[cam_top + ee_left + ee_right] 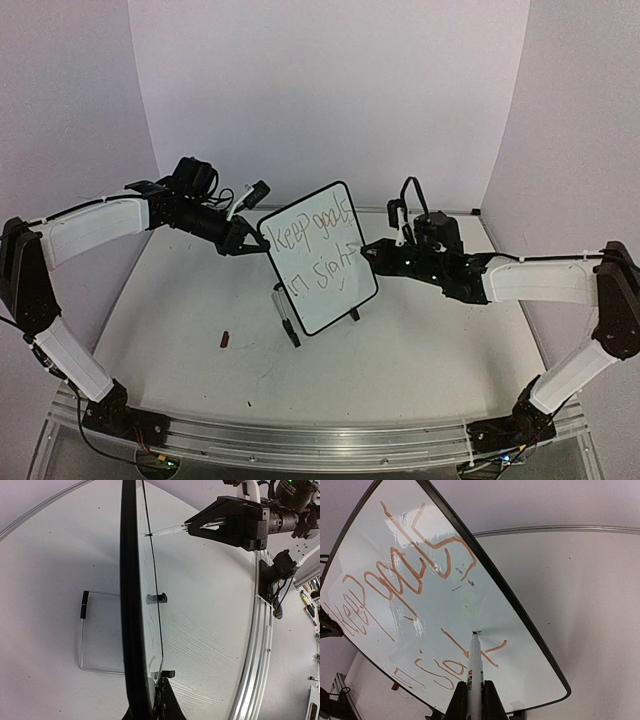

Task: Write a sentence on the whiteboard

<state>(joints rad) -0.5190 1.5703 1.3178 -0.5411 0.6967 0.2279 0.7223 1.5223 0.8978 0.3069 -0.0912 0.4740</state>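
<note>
The whiteboard (325, 285) stands tilted at the middle of the table, its black-framed face turned toward the right arm. The sentence (316, 243) so far reads "Keep goals in sigh" in two handwritten lines; it looks orange in the right wrist view (405, 580). My left gripper (250, 238) is shut on the board's upper left edge, which the left wrist view shows edge-on (131, 605). My right gripper (475, 692) is shut on a white marker (475, 662). The marker's tip touches the board face just past the last word. The same marker (167, 530) also shows in the left wrist view.
A small dark red cap (225, 340) lies on the table left of the board. Behind the board a clear wire stand (86, 630) with a black sleeve rests on the table. A metal rail (320, 440) runs along the near edge, and white walls close in the back and sides.
</note>
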